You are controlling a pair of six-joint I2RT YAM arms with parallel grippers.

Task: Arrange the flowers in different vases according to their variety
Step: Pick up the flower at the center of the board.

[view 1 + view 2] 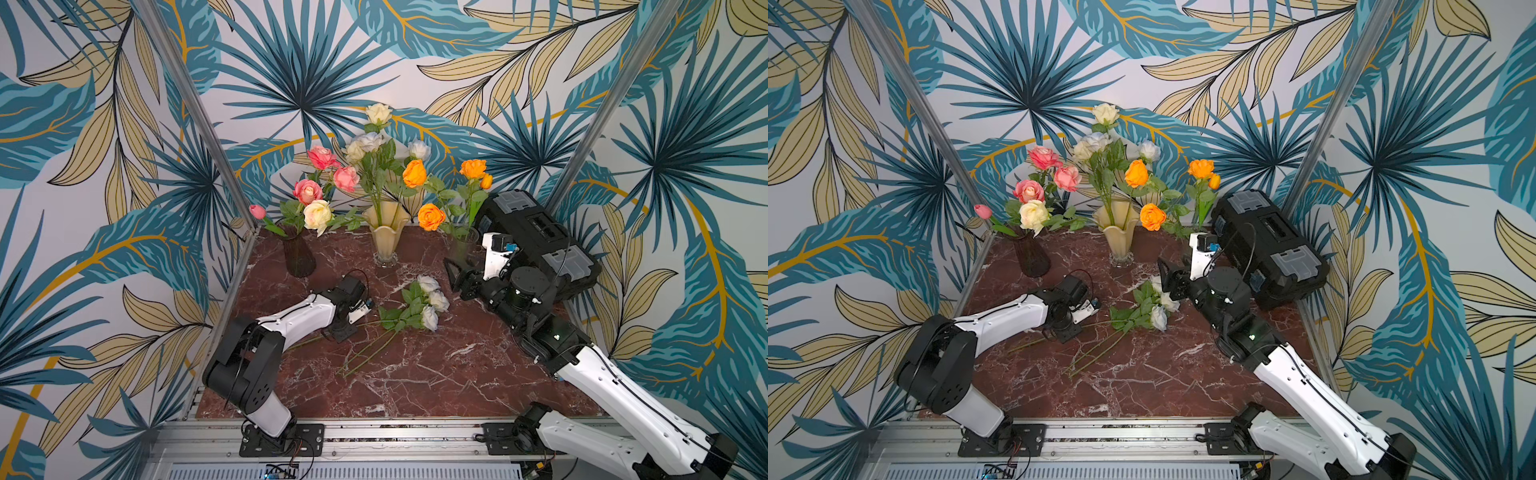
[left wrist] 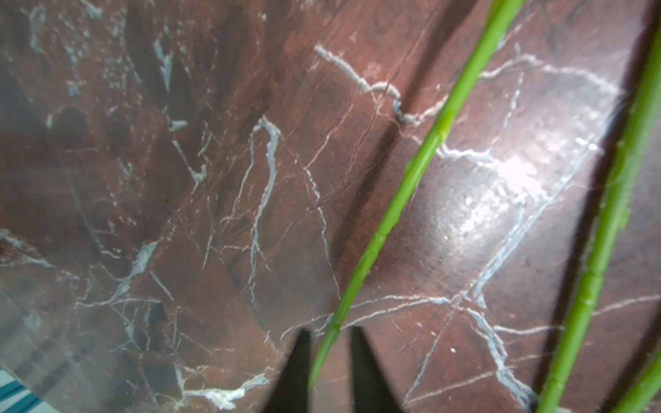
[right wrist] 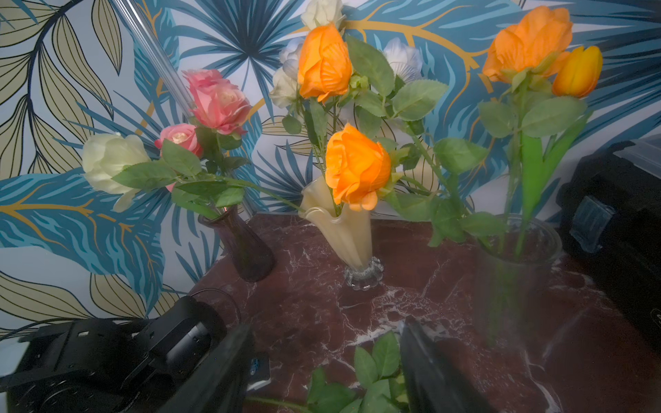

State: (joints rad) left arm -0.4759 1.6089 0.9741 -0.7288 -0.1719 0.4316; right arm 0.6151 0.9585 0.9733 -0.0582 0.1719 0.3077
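Note:
Three white roses (image 1: 430,299) lie on the marble table (image 1: 436,374), stems (image 1: 365,353) pointing to the front. My left gripper (image 2: 329,336) is low over one green stem (image 2: 411,178). Its jaws stand apart with the stem between them, so it is open. My right gripper (image 3: 327,325) hangs open above the roses' leaves (image 3: 379,357), holding nothing. At the back, the purple vase (image 1: 298,257) holds pink roses, a cream rose and a pink tulip. White roses fill the cream vase (image 1: 386,241). The clear vase (image 1: 461,249) holds orange flowers.
A black toolbox (image 1: 536,241) sits at the back right, beside the right arm. A second stem (image 2: 608,221) lies well apart from the one between the left jaws. Metal frame posts rise at both back corners.

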